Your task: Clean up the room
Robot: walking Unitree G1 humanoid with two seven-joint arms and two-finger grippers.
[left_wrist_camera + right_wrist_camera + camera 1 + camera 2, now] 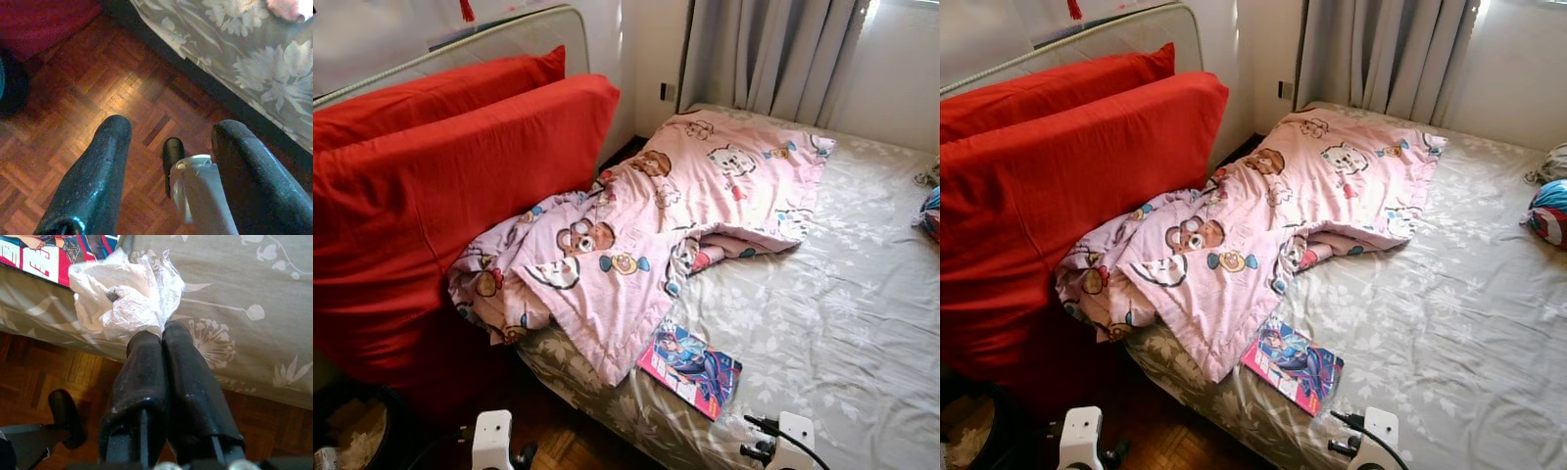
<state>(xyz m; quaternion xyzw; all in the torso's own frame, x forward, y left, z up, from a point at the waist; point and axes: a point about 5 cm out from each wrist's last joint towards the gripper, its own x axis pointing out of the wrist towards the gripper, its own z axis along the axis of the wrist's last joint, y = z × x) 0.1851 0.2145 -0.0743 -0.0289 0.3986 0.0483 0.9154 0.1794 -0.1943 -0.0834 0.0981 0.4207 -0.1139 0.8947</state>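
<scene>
My right claw (161,335) is clenched on a crumpled piece of white plastic (122,296), just off the bed (244,333) edge, comic (44,254) right beyond it. My left claw (171,142) hangs released over the floor (98,98).

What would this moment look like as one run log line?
right gripper: shut on crumpled white plastic beside bed edge | left gripper: open over wood floor | comic book: on bed by pink blanket

right tool (161,340) pinched closed, left tool (168,142) fingers spread apart.
</scene>
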